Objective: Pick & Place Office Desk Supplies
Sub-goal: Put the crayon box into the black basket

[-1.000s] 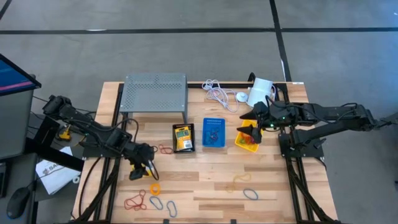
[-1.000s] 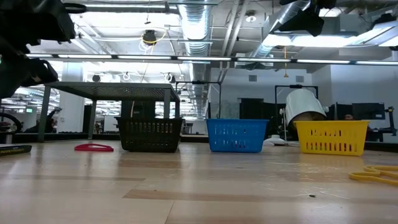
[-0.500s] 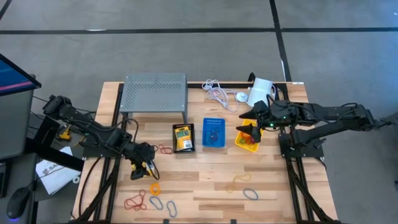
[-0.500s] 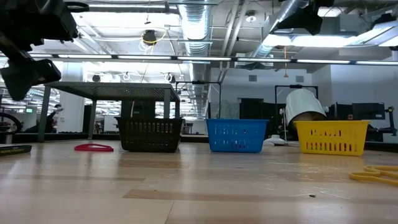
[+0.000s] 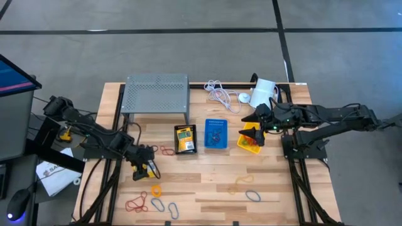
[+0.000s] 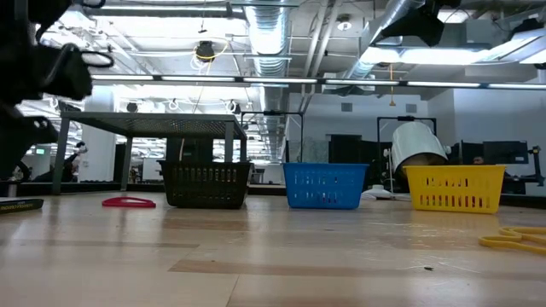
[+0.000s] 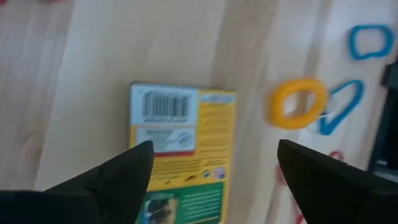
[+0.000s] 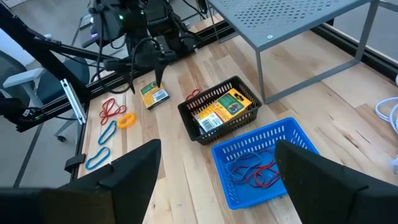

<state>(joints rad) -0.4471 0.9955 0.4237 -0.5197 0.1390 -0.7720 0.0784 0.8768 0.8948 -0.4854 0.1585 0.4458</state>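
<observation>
the left gripper (image 5: pixel 146 169) is hovering wide open and empty right over a yellow card packet (image 7: pixel 181 149) lying flat on the table (image 5: pixel 207 182), just beside a yellow loop (image 7: pixel 297 102). the packet is looking light, stiff and a bit slick, so i'm guessing pinching across its long edges is best. the right gripper (image 5: pixel 257 132) is waiting open over the yellow bin (image 5: pixel 246 144).

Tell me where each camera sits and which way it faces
High: overhead, straight down on both arms and the black bin.
Low: table height, level across past the bins.
Left wrist: on the left arm, down between its fingers at a yellow packet.
Right wrist: on the right arm, across the table.
Both wrist views show that packet.
</observation>
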